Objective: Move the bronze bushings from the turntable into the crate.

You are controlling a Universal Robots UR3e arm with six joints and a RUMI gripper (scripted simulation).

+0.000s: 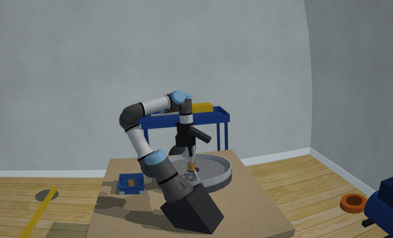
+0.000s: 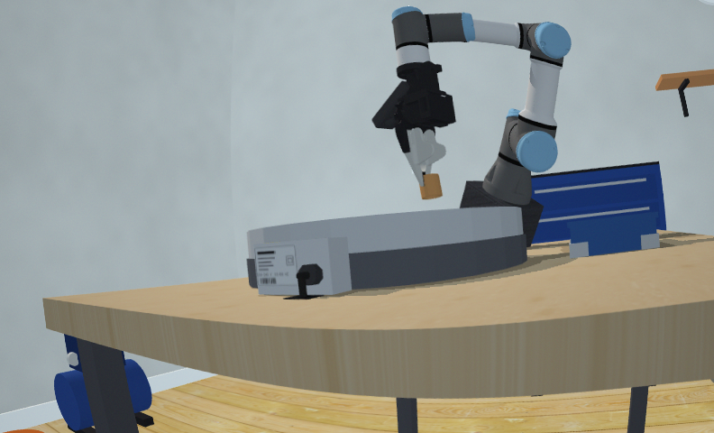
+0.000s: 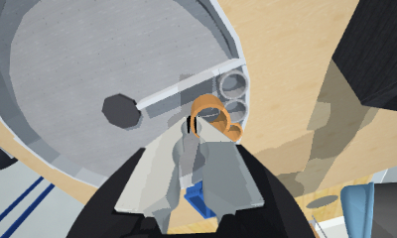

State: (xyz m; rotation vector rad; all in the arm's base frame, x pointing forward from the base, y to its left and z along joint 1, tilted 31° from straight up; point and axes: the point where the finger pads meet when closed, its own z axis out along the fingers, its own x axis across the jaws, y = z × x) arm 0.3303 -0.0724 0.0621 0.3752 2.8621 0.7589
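Note:
My gripper [image 1: 191, 162] [image 2: 424, 181] [image 3: 192, 116] is shut on the wall of a bronze bushing [image 1: 191, 167] [image 2: 432, 186] [image 3: 208, 101] and holds it up above the turntable [image 1: 222, 181] [image 2: 435, 234] [image 3: 86, 50]. In the wrist view another, partly hidden bronze bushing [image 3: 237, 131] shows just beyond the held one, at the turntable's edge. Two steel bushings [image 3: 222, 85] [image 3: 235, 101] stand beside it along the rim. The blue crate [image 1: 130, 189] [image 2: 610, 235] [image 3: 201, 204] stands on the table left of the turntable in the top view, with a bronze bushing [image 1: 131, 182] inside.
A pale guide bar [image 3: 191, 82] crosses the turntable from the rim to a dark disc [image 3: 121, 110]. The arm's black base block [image 1: 192, 209] stands close to the turntable. A blue cart [image 1: 163, 121] with a yellow box [image 1: 203, 107] stands behind the table.

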